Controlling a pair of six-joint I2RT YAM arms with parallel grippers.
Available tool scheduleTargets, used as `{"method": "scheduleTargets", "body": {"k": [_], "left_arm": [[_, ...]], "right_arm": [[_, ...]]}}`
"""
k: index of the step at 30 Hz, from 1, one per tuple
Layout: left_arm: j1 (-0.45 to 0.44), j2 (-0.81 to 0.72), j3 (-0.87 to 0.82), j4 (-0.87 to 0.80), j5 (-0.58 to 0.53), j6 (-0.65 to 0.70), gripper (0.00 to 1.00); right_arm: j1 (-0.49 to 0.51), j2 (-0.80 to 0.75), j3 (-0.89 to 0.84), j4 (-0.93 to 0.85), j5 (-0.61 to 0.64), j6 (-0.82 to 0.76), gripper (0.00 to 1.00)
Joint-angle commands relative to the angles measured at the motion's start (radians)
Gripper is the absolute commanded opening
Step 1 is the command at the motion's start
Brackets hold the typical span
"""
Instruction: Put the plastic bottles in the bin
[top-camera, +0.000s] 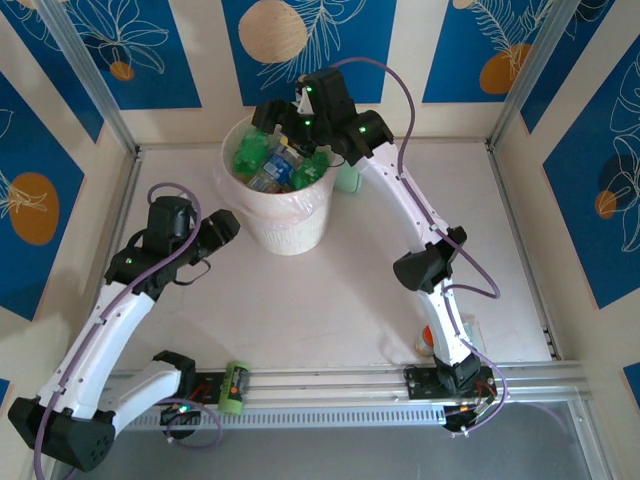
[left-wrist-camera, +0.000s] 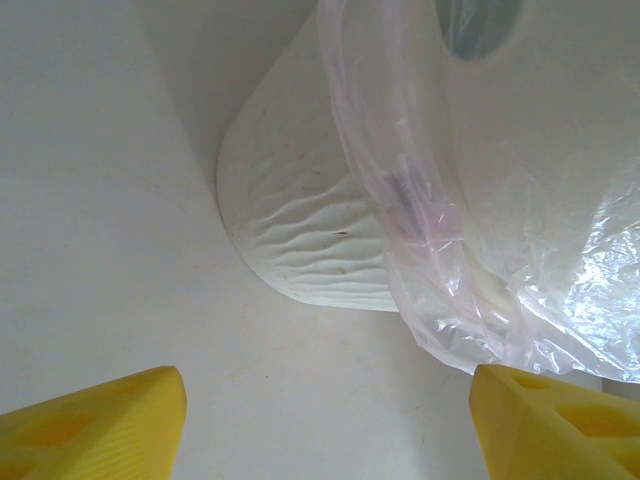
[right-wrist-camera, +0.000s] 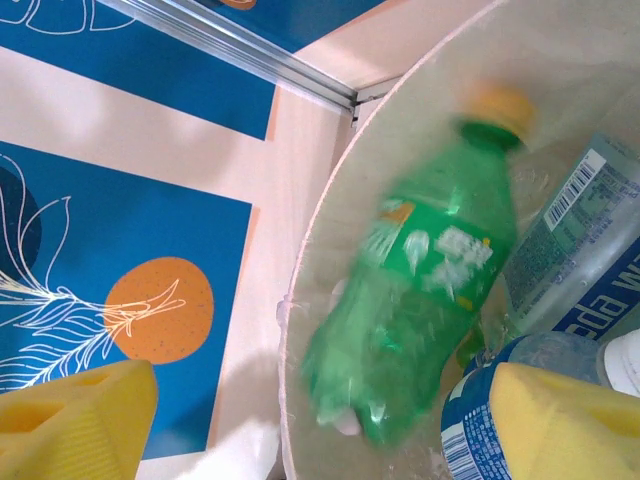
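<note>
The bin (top-camera: 285, 225) is a white bucket lined with a pinkish bag, standing at the back of the table. Several plastic bottles (top-camera: 270, 165), green ones and clear ones with blue labels, lie inside it. My right gripper (top-camera: 300, 120) hangs over the bin's rim. In the right wrist view it (right-wrist-camera: 325, 420) is open, and a blurred green bottle (right-wrist-camera: 420, 300) with a yellow cap is loose below it inside the bin (right-wrist-camera: 300, 330), beside clear blue-labelled bottles (right-wrist-camera: 575, 235). My left gripper (left-wrist-camera: 325, 430) is open and empty, well above the table just left of the bin's base (left-wrist-camera: 300, 230).
The bag's loose edge (left-wrist-camera: 500, 270) hangs down the bin's outer wall. A pale green box (top-camera: 348, 178) sits behind the bin on the right. An orange-capped container (top-camera: 427, 340) stands by the right arm's base. A small green object (top-camera: 233, 385) lies on the front rail.
</note>
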Motion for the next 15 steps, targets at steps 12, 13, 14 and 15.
{"method": "scheduleTargets", "body": {"k": [12,13,14,15], "left_arm": [[0.013,-0.038,0.066,-0.011,-0.041,0.061,0.75],[0.014,-0.044,0.079,-0.014,-0.059,0.082,0.76],[0.014,-0.047,0.091,-0.013,-0.077,0.108,0.77],[0.014,-0.052,0.107,-0.013,-0.106,0.143,0.79]], "right_arm": [[0.035,-0.099,-0.003,-0.082,0.08,-0.116,0.87],[0.042,-0.128,-0.022,-0.1,0.104,-0.14,0.87],[0.048,-0.157,-0.045,-0.114,0.127,-0.163,0.87],[0.055,-0.198,-0.084,-0.126,0.156,-0.188,0.87]]}}
